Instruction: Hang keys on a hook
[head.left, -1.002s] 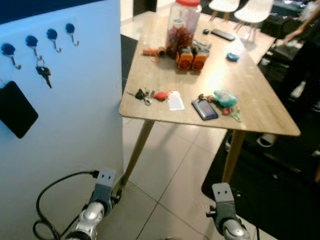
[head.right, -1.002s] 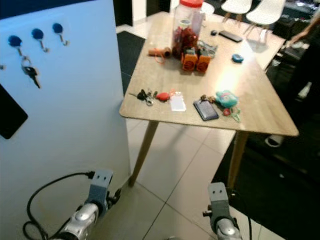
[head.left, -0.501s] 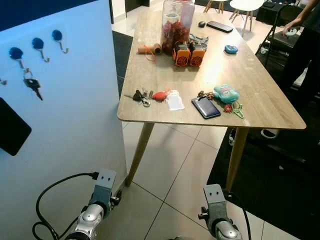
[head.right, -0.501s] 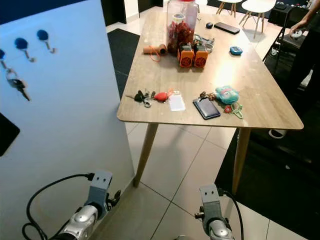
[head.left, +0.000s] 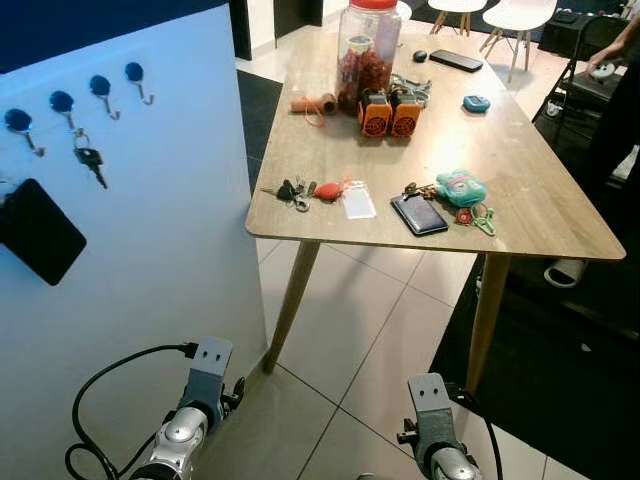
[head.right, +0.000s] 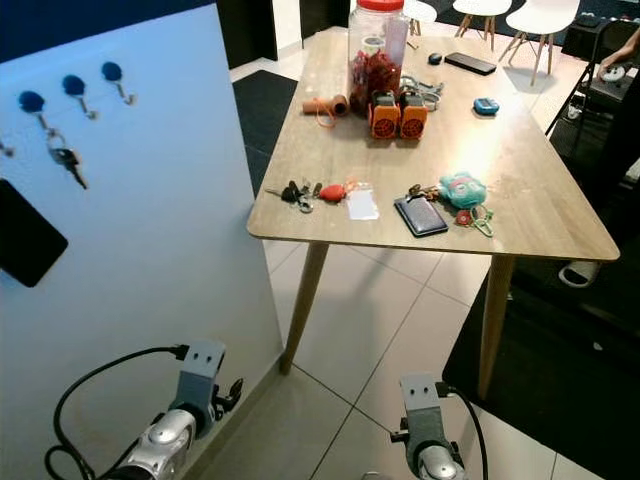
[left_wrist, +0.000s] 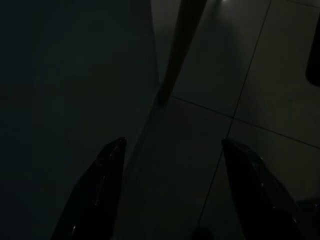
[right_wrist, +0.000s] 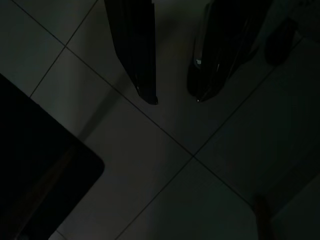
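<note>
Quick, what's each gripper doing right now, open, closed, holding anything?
Left gripper: open, holding nothing, hanging above the floor.
Right gripper: open, holding nothing, hanging above the floor.

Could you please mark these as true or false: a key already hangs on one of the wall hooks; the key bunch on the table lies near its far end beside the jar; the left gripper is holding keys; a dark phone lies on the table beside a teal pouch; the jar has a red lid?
1. A key hangs from one of the blue hooks on the white panel. True.
2. The key bunch lies at the far end beside the jar. False: it lies near the table's near edge, next to a red tag.
3. The left gripper holds keys. False: its fingers are apart and empty, above the floor.
4. A dark phone lies beside a teal pouch. True.
5. The jar has a red lid. True.
</note>
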